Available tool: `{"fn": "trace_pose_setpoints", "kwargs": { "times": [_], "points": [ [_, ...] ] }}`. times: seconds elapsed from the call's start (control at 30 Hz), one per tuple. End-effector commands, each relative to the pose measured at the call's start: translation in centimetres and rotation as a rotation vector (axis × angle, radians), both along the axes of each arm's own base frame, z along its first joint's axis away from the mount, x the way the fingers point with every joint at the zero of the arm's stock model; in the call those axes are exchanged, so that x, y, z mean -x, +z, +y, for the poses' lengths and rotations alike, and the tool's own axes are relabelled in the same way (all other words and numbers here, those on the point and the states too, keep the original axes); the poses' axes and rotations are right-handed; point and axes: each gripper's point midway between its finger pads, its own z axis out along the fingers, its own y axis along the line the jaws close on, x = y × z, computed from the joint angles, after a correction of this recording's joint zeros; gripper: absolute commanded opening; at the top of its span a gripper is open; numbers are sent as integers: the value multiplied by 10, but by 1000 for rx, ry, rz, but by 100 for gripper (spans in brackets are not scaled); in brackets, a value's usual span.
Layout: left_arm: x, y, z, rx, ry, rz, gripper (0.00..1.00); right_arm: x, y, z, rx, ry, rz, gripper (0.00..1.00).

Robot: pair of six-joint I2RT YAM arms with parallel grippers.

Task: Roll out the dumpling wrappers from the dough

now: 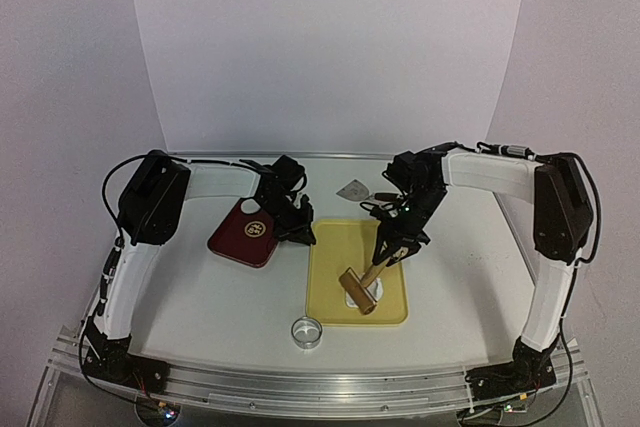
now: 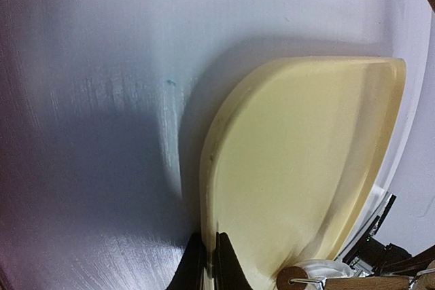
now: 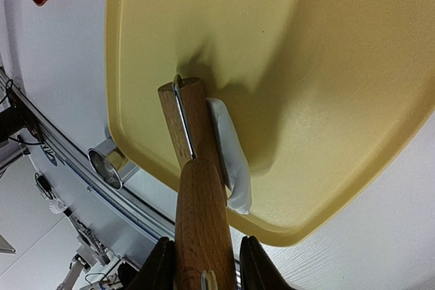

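Note:
The dough (image 3: 231, 154) is a small white lump on the yellow board (image 3: 306, 66), near its front edge. A wooden roller (image 3: 194, 134) lies against the dough's side and partly on it. My right gripper (image 3: 207, 261) is shut on the roller's handle (image 1: 375, 269). In the top view the roller's drum (image 1: 357, 289) covers most of the dough (image 1: 372, 293). My left gripper (image 2: 211, 261) is shut on the rim of the board (image 2: 299, 168) at its left edge (image 1: 312, 247). One dumpling wrapper is in view.
A shiny ring cutter (image 1: 307, 332) stands on the table in front of the board. To the left of the board lies a dark red plate (image 1: 243, 234), under the left arm. A grey scraper (image 1: 352, 189) lies behind the board.

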Motion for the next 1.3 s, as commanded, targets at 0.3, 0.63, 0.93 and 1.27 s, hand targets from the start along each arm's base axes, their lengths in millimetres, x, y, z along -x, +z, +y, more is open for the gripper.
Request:
{"fn": "trace_pose_setpoints", "kwargs": {
  "times": [0.3,0.63,0.93,1.27],
  "points": [
    [20,-57,20,-144,-34,62,0,-9,-86,-18,278,126,-136,0],
    [18,-58,26,-146,-29,55,0,-13,-61,12,152,142,-169,0],
    [15,-59,36,-156,-18,43,0,-32,9,45,-13,82,-255,0],
    [6,-58,46,-159,-7,19,0,-33,107,43,-98,2,-363,0]
  ]
}}
